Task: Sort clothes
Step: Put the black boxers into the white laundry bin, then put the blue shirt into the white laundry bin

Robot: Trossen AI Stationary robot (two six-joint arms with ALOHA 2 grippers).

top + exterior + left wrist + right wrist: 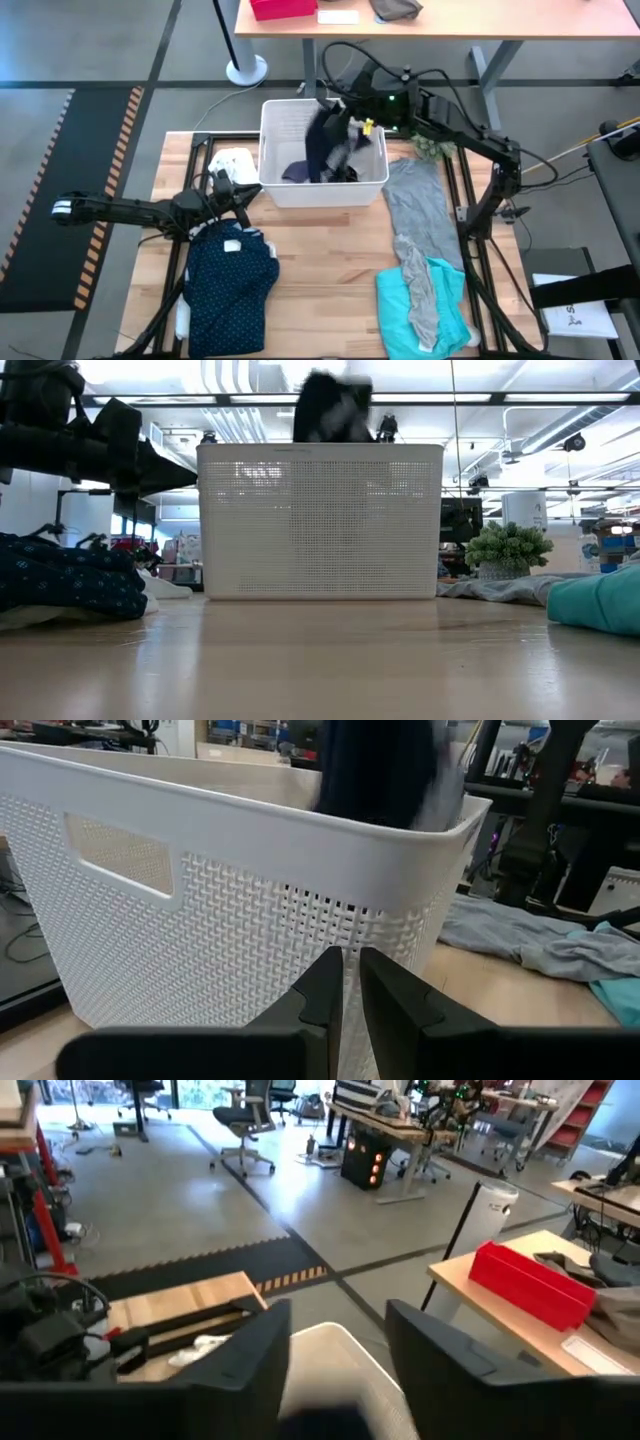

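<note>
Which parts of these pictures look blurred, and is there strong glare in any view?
High view: the dark garment above the white basket is smeared by motion. Low view: same garment blurred; bright ceiling lights glare behind it. Left wrist view: the garment is blurred.

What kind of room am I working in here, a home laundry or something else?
Most likely a robotics lab or workshop, not a home: office chairs and workbenches with electronics stand on an open concrete floor, exposed ceiling ducts run overhead, and hazard-striped matting borders the table.
</note>
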